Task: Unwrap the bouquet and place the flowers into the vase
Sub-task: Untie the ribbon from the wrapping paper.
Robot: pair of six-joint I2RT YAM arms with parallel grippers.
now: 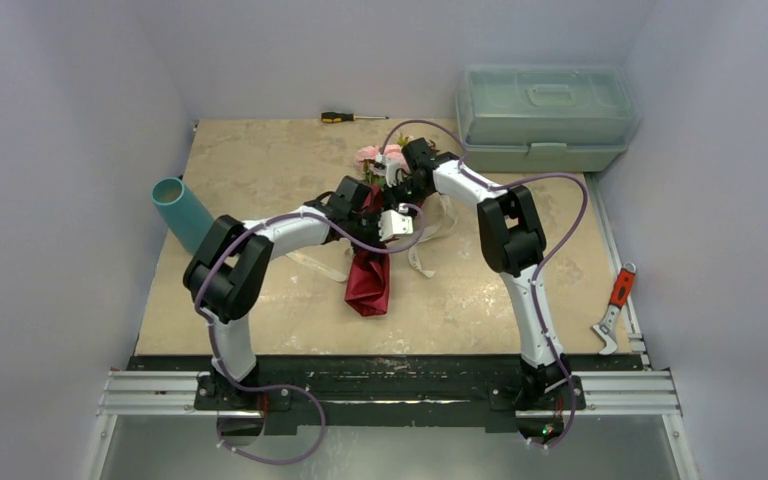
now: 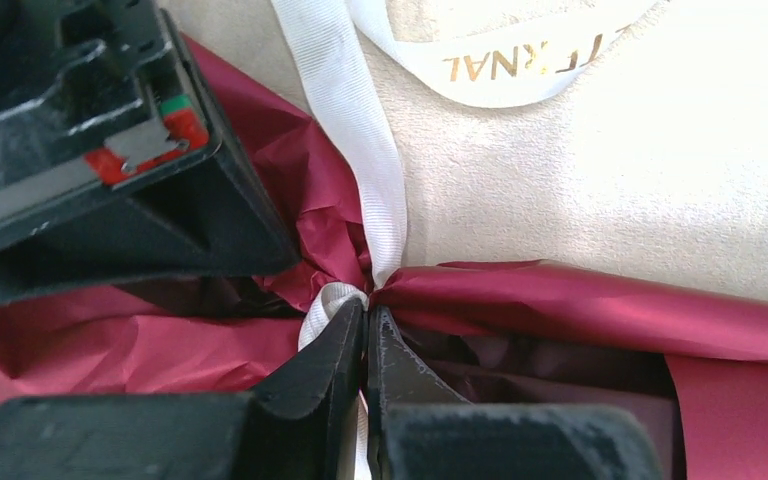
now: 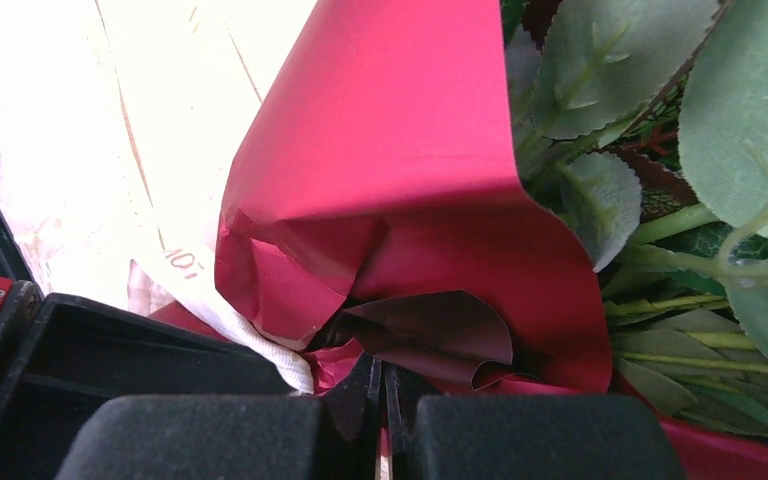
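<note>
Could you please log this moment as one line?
phase: unwrapping bouquet | left fingers: shut on ribbon at knot | right fingers: shut on wrapping paper | flowers: wrapped | vase: apart, at left

We are seeing soft, even light from above in the top view, we are getting washed-out tabletop (image 2: 610, 180) beside the maroon paper (image 2: 580, 310) in both wrist views, sheen streaking along that paper, fingers (image 3: 210, 435) beneath it blurring.
</note>
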